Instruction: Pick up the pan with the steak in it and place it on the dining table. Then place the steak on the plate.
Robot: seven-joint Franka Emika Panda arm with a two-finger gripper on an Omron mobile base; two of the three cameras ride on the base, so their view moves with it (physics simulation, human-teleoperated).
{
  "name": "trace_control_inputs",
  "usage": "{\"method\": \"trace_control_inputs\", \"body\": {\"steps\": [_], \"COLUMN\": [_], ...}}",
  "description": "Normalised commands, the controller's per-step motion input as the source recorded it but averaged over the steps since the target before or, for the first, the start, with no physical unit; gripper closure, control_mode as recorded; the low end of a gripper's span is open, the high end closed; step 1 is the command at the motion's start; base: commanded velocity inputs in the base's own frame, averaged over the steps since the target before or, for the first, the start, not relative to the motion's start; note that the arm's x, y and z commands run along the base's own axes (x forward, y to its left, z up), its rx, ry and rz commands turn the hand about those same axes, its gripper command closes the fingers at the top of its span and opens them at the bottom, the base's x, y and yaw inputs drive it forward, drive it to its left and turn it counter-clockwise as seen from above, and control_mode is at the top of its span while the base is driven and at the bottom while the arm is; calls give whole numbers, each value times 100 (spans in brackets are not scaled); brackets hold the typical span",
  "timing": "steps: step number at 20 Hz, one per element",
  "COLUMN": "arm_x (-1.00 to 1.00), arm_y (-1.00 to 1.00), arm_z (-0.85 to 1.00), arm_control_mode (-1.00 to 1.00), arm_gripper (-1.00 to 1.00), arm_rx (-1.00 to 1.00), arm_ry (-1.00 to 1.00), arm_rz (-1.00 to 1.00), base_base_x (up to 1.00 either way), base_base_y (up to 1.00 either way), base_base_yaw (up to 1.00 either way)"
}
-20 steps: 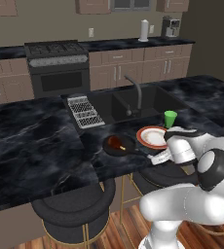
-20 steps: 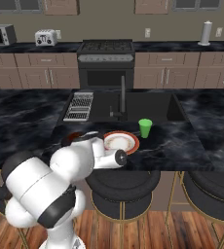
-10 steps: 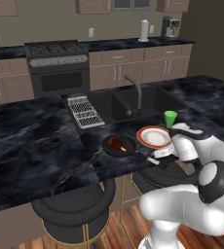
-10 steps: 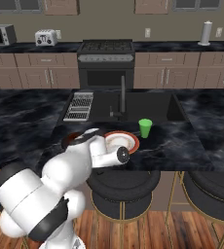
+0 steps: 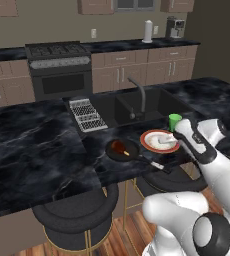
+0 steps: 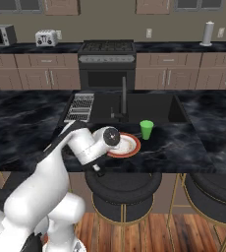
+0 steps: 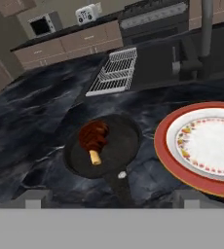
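1. Around the work area: small green cup [image 5: 175, 121] just behind the round plate with orange-red rim and white centre [image 5: 159, 140]; built-in sink with dark faucet [image 5: 138, 97] behind both; metal drying rack [image 5: 87, 114] to the sink's left. Two black round stools [image 5: 75, 215] tucked under the near edge.
2. Small round black frying pan [image 5: 123, 149] sits on the black marble-patterned island counter with white veining [image 5: 32, 150], just left of the plate, not touching it. Long handle points toward the near edge, silver tip past the plate's front.
3. Small reddish-brown steak with tan bone end [image 7: 93, 138] lies inside the pan, bone toward the handle.
4. White arm's two-finger gripper [image 7: 111, 198] hovers above the near edge between pan and plate; the handle base is right ahead of the tips. Fingers look spread, nothing between them.
5. Versus 0.5 s back: pan, steak, plate and cup unmoved; arm has swung further left and in, covering more of the plate in the left base view.
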Motion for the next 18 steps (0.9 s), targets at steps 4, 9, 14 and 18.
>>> {"method": "trace_control_inputs", "body": {"steps": [4,9,14,18], "arm_x": [-41,18,13,8], "arm_y": [-6,56,24,7], "arm_z": [66,31,0,-1], "arm_control_mode": [-100,-100,-100,-100], "arm_gripper": [-100,-100,-100,-100], "arm_rx": [-11,-21,-9,-1], "arm_ry": [14,18,8,3], "arm_rz": [-12,-9,-1,0], "base_base_x": [0,0,0,0], "base_base_y": [0,0,0,0], "base_base_yaw": [0,0,0,0]}}
